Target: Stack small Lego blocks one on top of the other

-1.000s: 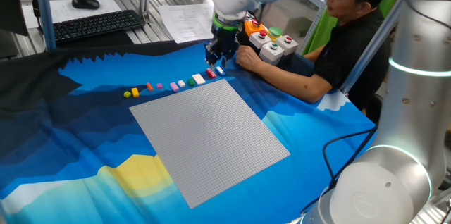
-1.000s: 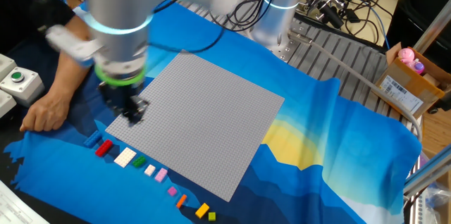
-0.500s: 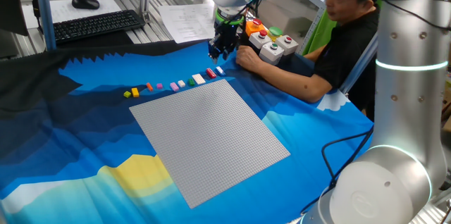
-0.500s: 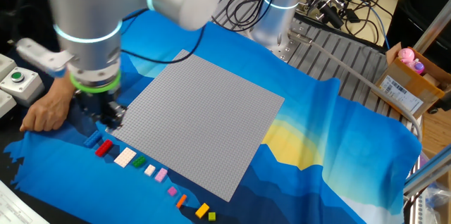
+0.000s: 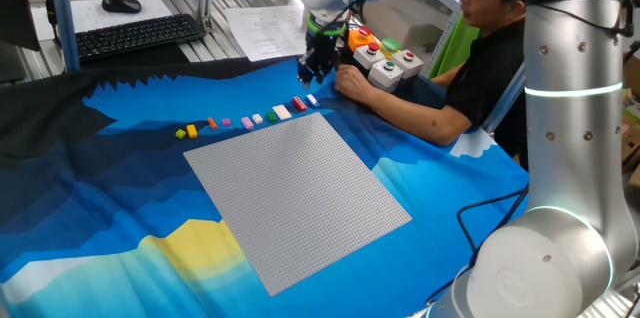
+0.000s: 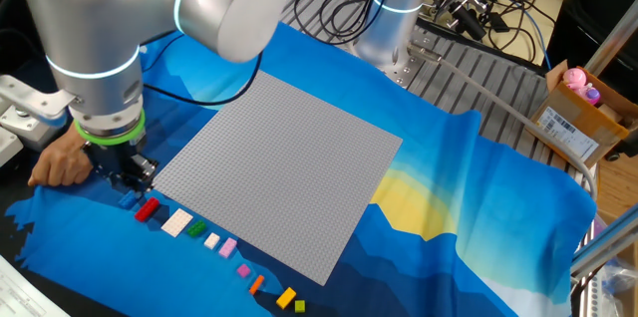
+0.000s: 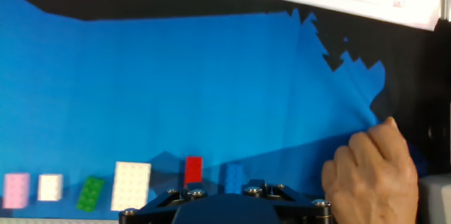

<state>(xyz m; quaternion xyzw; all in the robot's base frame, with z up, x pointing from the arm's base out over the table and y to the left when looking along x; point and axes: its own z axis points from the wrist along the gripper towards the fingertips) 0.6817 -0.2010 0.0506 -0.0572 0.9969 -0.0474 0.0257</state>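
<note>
Hand view, read left to right along the bottom edge: pink block (image 7: 16,189), small white block (image 7: 50,187), green block (image 7: 91,193) lying askew, large white block (image 7: 131,185), red block (image 7: 193,170), blue block (image 7: 233,178). All six lie flat in a single row on the blue cloth (image 7: 176,90), each apart from its neighbour. The blue one sits at about 12 o'clock from my pincer housing, the red just beside it toward 11. A person's hand (image 7: 370,171) rests on the cloth at 3 o'clock. My fingertips are out of this frame.

One fixed view, same row from the far side: yellow block (image 5: 180,133), orange block (image 5: 192,130), then the pinks and whites, ending with the blue one under my pincer (image 5: 310,75). The row runs along the far edge of the grey baseplate (image 5: 300,193), off it.

The other fixed view: my pincer (image 6: 128,179) points down over the blue end of the row, close to the cloth. Jaws look partly parted with nothing between them, but I cannot tell for certain; the fingers are dark and small here.

Progress, as I judge it: nothing stacked yet. No block sits on another, none on the baseplate. First pick not made. All stacking remains. Likely first target is the blue block.
</note>
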